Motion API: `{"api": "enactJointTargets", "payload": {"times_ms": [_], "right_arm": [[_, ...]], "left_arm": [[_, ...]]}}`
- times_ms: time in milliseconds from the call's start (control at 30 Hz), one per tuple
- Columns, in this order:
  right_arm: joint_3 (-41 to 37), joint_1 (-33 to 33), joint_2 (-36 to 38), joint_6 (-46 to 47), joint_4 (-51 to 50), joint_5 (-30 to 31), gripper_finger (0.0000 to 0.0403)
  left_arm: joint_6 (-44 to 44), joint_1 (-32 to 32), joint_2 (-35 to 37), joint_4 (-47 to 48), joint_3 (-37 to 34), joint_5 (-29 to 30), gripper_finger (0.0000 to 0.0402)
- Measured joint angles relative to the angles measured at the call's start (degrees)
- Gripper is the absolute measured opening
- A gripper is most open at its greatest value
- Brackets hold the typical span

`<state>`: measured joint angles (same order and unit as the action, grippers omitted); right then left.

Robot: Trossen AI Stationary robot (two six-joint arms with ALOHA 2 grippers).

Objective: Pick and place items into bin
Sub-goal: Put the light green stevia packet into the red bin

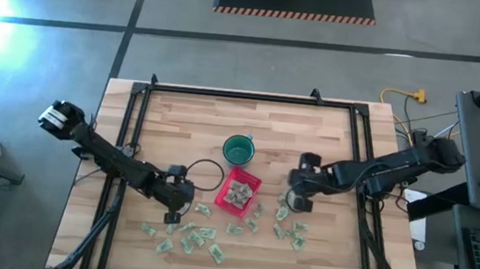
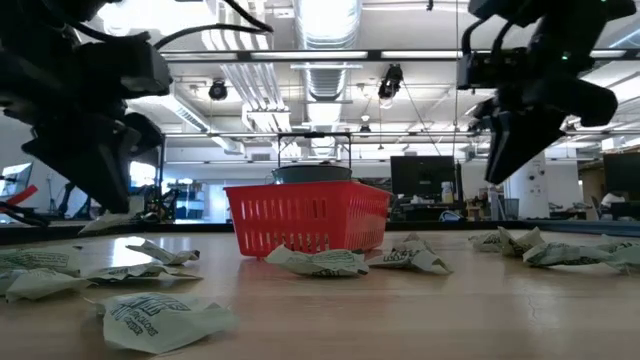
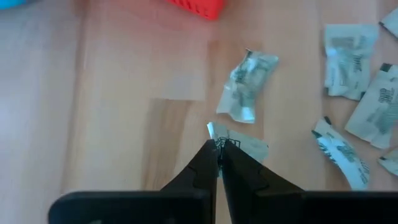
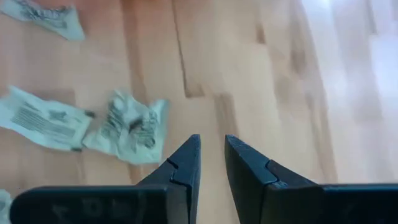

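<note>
The red bin (image 1: 239, 192) stands mid-table and holds a few wrapped pieces; the low view shows it too (image 2: 305, 218). Several pale green-and-white wrapped pieces (image 1: 204, 237) lie flat along the near part of the table. My left gripper (image 1: 174, 208) is to the left of the bin, shut on one piece (image 3: 247, 147). My right gripper (image 1: 292, 201) hovers to the right of the bin, slightly open (image 4: 211, 149), above bare wood beside a crumpled piece (image 4: 129, 127). My left gripper pinches one wrapped piece by an edge (image 3: 214, 132) between the free ends of its two fingers, coming from above. The rest of the piece sticks out beside the fingertips. The low view shows it hanging just under the gripper (image 2: 105, 222); whether it still touches the table cannot be told.
A round dark-green cup (image 1: 238, 149) stands just beyond the bin. A black cable loop (image 1: 205, 175) lies to the left of the bin. More pieces (image 1: 292, 235) lie near my right gripper. A black frame (image 1: 252, 96) borders the table's far and side edges.
</note>
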<state>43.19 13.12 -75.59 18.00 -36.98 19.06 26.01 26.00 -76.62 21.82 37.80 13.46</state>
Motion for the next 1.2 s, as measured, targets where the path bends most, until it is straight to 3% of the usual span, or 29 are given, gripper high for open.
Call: {"api": "enactJointTargets", "payload": {"times_ms": [200,467,600,800,1200], "right_arm": [[-3.06,2.39,4.66,2.83,0.07,0.65,0.0057],[-7.21,3.55,8.48,6.06,3.34,0.6,0.0057],[-9.34,3.54,8.56,6.09,5.42,0.59,0.0057],[-11.75,3.53,8.45,6.08,8.17,0.19,0.0057],[-13.94,3.53,8.45,0.66,18.35,-3.14,0.0056]], "left_arm": [[-5.56,0.0,0.02,-0.34,1.48,7.84,0.0],[-23.19,-0.13,-0.04,-18.05,1.63,14.02,0.0],[-29.24,-0.58,-0.09,-26.66,1.4,14.25,0.0],[-30.19,-3.46,-3.84,-33.58,1.27,14.32,0.0],[-33.89,-6.51,-12.84,-35.54,4.74,13.2,0.0]]}}
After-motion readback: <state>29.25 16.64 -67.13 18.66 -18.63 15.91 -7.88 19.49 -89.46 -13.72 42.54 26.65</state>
